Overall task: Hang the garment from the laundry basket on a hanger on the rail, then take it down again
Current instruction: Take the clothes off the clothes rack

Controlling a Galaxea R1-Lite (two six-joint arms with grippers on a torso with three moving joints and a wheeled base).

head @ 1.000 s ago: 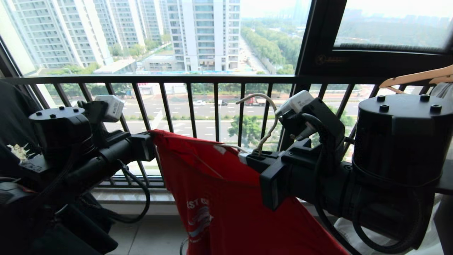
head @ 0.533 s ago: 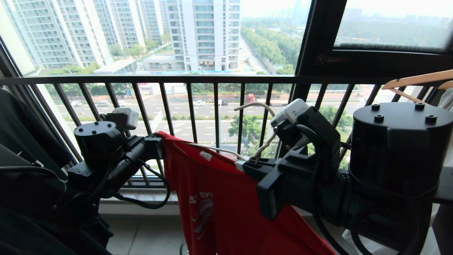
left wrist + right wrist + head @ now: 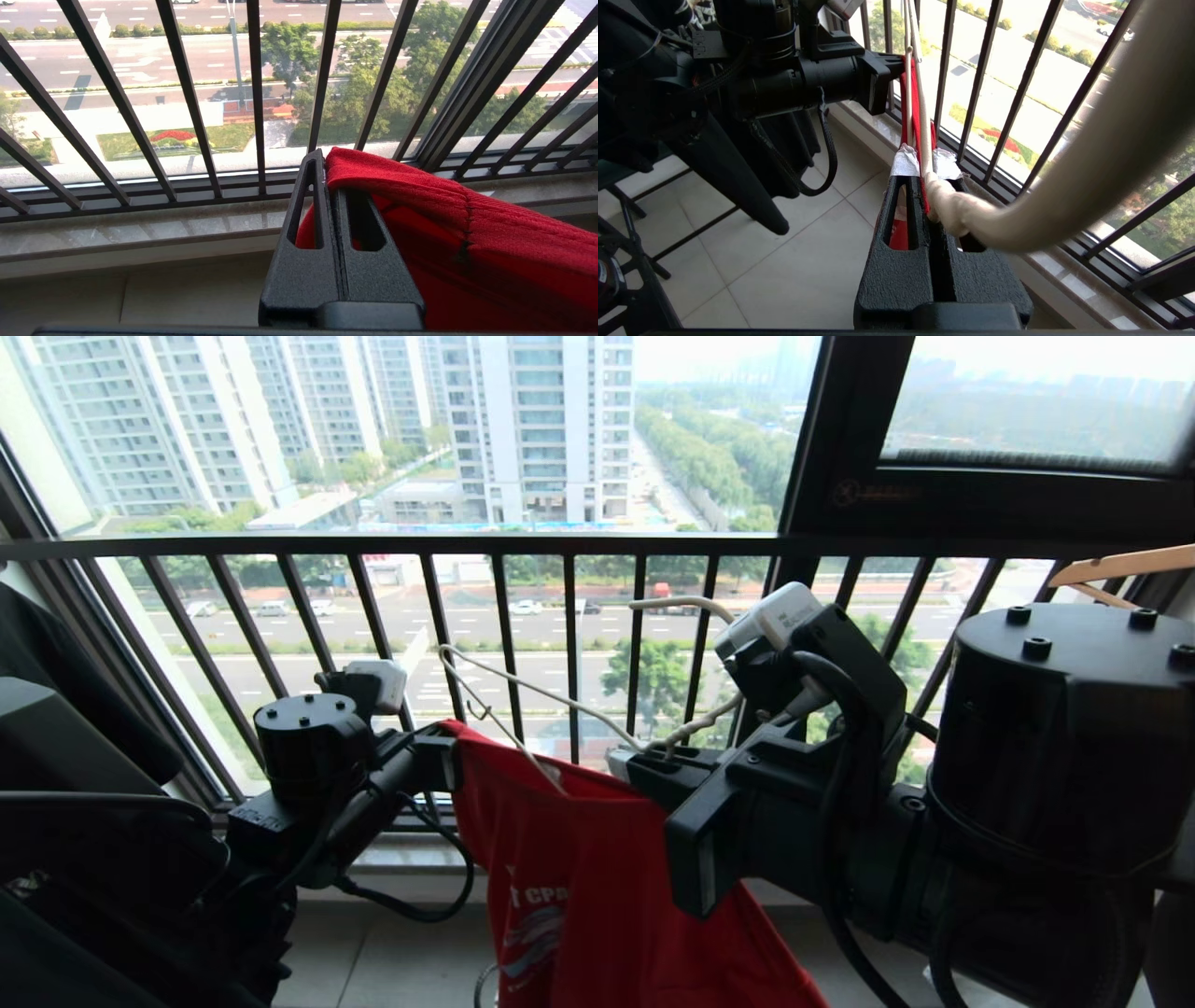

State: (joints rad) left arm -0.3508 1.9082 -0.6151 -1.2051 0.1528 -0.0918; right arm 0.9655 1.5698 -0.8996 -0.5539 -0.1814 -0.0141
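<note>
Garment (image 3: 597, 877) — red ribbed knit cloth; hanger (image 3: 523, 695) — smooth cream coated wire.

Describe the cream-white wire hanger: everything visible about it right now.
The hanger is thin cream-white wire, tilted, with a long curved hook rising beside the right hand. That hand is shut on its neck, where the wire looks wrapped. One shoulder, bare and notched, juts up above the red T-shirt; the rest runs inside the shirt's collar. The left hand pinches the shirt, not the hanger.

Black balustrade (image 3: 504, 616) w/ vertical bars, wooden hanger (image 3: 1130, 565) upper right, black garment (image 3: 56, 653) far left, tiled floor (image 3: 383, 952)
</note>
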